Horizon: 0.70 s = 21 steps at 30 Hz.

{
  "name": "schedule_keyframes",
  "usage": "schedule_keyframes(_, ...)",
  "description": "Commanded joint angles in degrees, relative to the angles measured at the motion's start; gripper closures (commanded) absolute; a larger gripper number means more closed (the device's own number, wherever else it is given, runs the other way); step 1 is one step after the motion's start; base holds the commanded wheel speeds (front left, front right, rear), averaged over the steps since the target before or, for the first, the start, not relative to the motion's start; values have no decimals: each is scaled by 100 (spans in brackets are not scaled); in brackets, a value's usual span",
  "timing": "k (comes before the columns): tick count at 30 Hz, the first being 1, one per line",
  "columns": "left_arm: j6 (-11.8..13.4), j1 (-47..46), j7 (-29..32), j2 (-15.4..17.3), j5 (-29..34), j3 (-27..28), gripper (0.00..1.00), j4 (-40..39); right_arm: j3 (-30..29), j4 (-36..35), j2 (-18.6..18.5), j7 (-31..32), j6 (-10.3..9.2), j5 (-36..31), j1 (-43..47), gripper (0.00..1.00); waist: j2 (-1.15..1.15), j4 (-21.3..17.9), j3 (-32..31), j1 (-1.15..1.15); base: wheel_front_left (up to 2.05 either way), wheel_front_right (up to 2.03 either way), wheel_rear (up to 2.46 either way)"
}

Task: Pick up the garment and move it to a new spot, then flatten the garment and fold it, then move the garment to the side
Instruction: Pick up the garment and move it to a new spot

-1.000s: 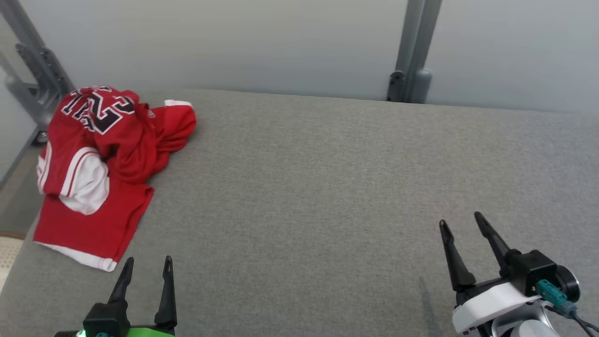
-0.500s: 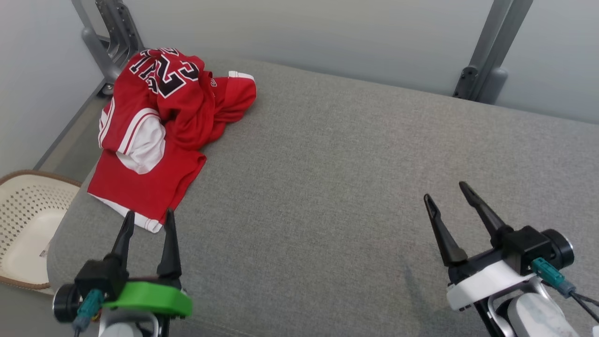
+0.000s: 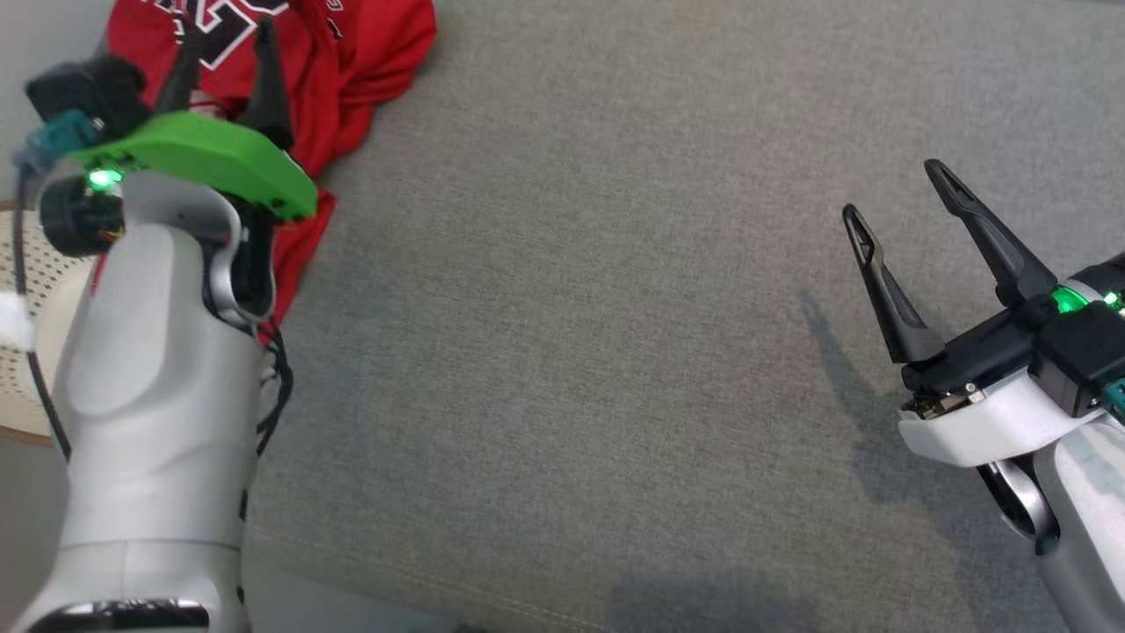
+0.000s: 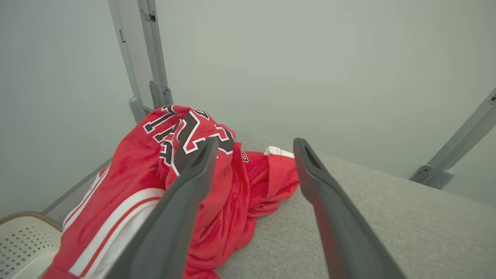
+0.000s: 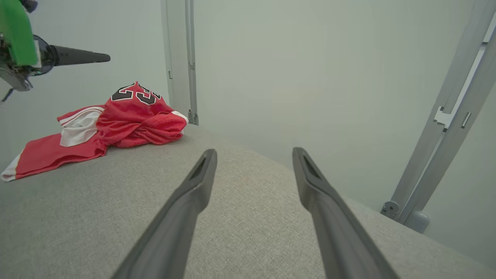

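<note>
The garment (image 3: 378,53) is a red jersey with white trim and black numbers, lying crumpled at the far left corner of the grey padded table (image 3: 571,334). My left gripper (image 3: 224,35) is raised over its near part, open, with nothing between the fingers. In the left wrist view the garment (image 4: 131,170) lies below and beyond the open left gripper (image 4: 256,143). My right gripper (image 3: 892,189) hovers open over bare table at the right, far from the garment. In the right wrist view the right gripper (image 5: 254,151) is open and the garment (image 5: 131,120) lies far left.
A white perforated basket (image 3: 22,369) with a brown rim stands beside the table's left edge, partly behind my left forearm. Grey metal posts (image 4: 155,77) (image 5: 445,128) rise along the pale wall behind the table. The left arm's finger (image 5: 77,58) shows high at the right wrist view's left.
The head camera has tipped down and shifted. My left arm has risen and reached forward, from the table's near edge to above the garment. Both grippers have stayed open.
</note>
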Motion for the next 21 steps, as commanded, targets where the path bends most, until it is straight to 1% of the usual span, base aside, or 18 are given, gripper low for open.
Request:
schedule_keyframes(1, 81, -344, 164, 152, -46, 64, 0, 223, 40, -86, -29, -17, 0, 60, -123, 0, 0, -1043, 1787, -1, 0, 0, 0)
schedule_keyframes(3, 204, -742, 461, 266, -163, 195, 0, 581, 95, -180, -23, -17, 0, 63, -152, 0, 0, -1165, 1895, -1, 0, 0, 0)
schedule_keyframes(4, 275, -910, 602, 388, -117, 207, 0, 756, 125, -229, -17, -17, 0, 65, -159, 0, 0, -1219, 1944, -1, 0, 0, 0)
schedule_keyframes(6, 499, -1176, 834, 549, -151, 313, 0, 1100, 179, -310, 7, -17, 0, 68, -169, 0, 0, -1308, 2004, -1, 0, 0, 0)
schedule_keyframes(9, 802, -1402, 1085, 749, -90, 364, 0, 1572, 249, -379, 51, -17, 0, 83, -157, 0, 0, -1420, 2004, -1, 0, 0, 0)
schedule_keyframes(11, 896, -1485, 1161, 832, -103, 395, 0, 1790, 229, -397, 114, -17, 0, 116, -135, 0, 0, -1464, 1955, -1, 0, 0, 0)
schedule_keyframes(12, 887, -1523, 1143, 865, -119, 406, 6, 1855, 221, -394, 138, -17, 0, 111, -110, 0, 0, -1474, 1921, -1, 0, 0, 0)
schedule_keyframes(13, 874, -1542, 1063, 890, -145, 432, 52, 1890, 204, -377, 164, -18, 0, 104, -75, 0, 0, -1472, 1875, -1, 0, 0, 0)
schedule_keyframes(14, 842, -1536, 967, 893, -153, 438, 84, 1911, 175, -359, 188, -17, 0, 108, -26, 0, 0, -1457, 1820, -1, 0, 0, 0)
schedule_keyframes(15, 789, -1503, 862, 863, -206, 461, 100, 1925, 151, -326, 207, -17, 0, 108, 26, 0, 0, -1433, 1749, -1, 0, 0, 0)
schedule_keyframes(19, 621, -1273, 339, 865, -347, 582, 100, 1892, 79, -158, 341, -17, 0, 120, 317, 0, 0, -1320, 1337, -1, 0, 0, 0)
schedule_keyframes(21, 563, -1178, 101, 882, -318, 570, 100, 1823, 48, -80, 412, -17, 0, 138, 449, 0, 0, -1259, 1109, -1, 0, 0, 0)
